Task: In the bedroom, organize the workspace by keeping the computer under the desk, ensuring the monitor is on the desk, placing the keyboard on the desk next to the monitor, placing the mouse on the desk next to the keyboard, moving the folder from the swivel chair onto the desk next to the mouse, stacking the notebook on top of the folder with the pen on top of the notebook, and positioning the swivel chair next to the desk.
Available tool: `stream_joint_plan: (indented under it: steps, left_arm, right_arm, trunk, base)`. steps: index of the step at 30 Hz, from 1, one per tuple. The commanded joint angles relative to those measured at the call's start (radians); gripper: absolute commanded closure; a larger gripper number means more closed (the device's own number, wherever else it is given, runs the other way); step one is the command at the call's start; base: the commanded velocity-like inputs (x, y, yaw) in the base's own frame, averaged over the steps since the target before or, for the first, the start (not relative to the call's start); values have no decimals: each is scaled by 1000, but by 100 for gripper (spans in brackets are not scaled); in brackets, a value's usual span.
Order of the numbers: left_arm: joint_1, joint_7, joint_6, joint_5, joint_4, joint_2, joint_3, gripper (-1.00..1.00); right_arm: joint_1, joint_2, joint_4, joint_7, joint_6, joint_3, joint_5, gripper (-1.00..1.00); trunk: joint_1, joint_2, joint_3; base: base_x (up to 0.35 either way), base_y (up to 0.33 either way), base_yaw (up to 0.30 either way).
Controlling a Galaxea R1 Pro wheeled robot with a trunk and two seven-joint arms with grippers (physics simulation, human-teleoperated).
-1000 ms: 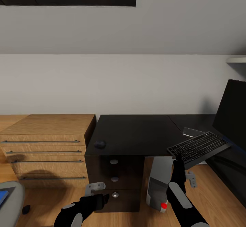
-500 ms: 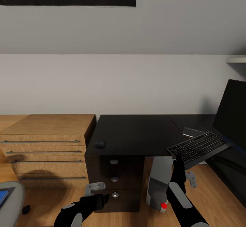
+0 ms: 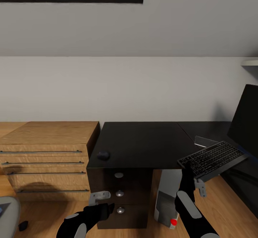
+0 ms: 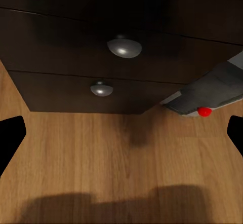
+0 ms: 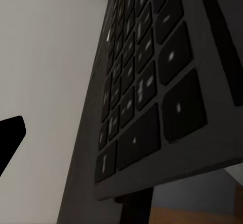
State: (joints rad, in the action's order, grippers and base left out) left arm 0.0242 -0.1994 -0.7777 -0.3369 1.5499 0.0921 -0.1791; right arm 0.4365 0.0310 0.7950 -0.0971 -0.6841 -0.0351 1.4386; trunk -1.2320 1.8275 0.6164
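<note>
Fingers of the right gripper [image 3: 186,167] are open at the near-left corner of the keyboard [image 3: 213,158], which rests on the counter at about 4 o'clock in the head view, jutting past the front edge and above the floor. Keyboard long axis runs from near-left to far-right, roughly 8 to 2 o'clock, far end toward the monitor [image 3: 246,119] at 3 o'clock; key face is up. In the right wrist view the keyboard [image 5: 152,92] shows close up, key rows running away from the camera. Left gripper [image 3: 101,202] hangs low at 7 o'clock in front of the counter's drawer stack, fingers spread and holding nothing; left wrist view shows the drawer knobs [image 4: 124,46] and the wooden floor [image 4: 116,163]. Mouse [image 3: 103,155] sits on the counter top near its front-left corner, well apart from the keyboard. Computer [image 3: 167,202] stands on the floor under the counter, just right of the drawers, red light at its lower front. Light wooden drawer unit [image 3: 46,155] stands just left of the counter. Swivel chair [image 3: 7,213] edge shows at 8 o'clock.
</note>
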Motion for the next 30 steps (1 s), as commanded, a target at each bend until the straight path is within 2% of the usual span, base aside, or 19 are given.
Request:
stream_joint_plan:
  steps: [1,18,30]
  left_arm:
    - [1,-9,-3,-10,1,0,-1,-100]
    - [1,-9,-4,-11,1,1,-1,-100]
    - [0,-9,-4,-12,1,1,-2,-100]
  right_arm:
    - [1,0,-1,-9,-5,-2,11,-100]
    - [1,0,1,-9,-5,0,11,-100]
    - [1,1,4,-9,-8,31,11,-100]
  trunk:
    - [0,0,1]
    - [0,0,1]
    - [0,0,1]
  base:
    - [39,0,0]
    - [9,0,0]
    - [0,0,0]
